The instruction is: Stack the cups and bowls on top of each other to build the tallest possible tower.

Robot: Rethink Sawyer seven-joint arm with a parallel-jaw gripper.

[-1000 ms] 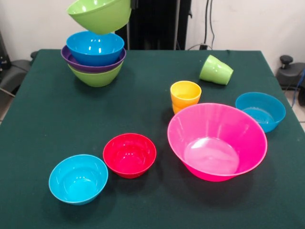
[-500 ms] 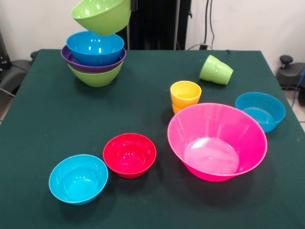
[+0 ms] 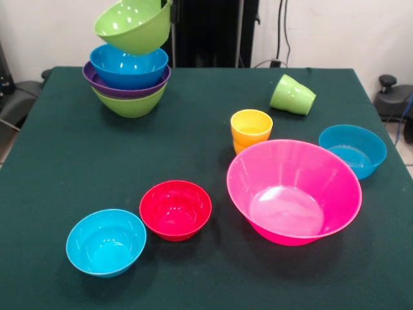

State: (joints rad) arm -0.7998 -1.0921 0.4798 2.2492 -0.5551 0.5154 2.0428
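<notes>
A lime green bowl (image 3: 132, 24) hangs tilted in the air at the top left, its opening turned toward the camera. My gripper (image 3: 170, 5) is shut on its right rim at the picture's top edge and is barely visible. Just below stands the tower (image 3: 129, 84): a lime green bowl (image 3: 131, 104) at the base, then a purple bowl (image 3: 110, 86), then a blue bowl (image 3: 129, 64). The hanging bowl's lower side almost touches the blue one. A yellow-orange cup (image 3: 251, 129) stands upright mid-table. A light green cup (image 3: 292, 95) lies on its side behind it.
A huge pink bowl (image 3: 293, 190) sits front right, with a blue bowl (image 3: 352, 150) to its right near the table edge. A red bowl (image 3: 175, 209) and a cyan bowl (image 3: 106, 241) sit front left on the dark green table (image 3: 71, 155).
The held lime green bowl has moved left and down toward the blue bowl on the tower. Nothing else on the table has moved.
</notes>
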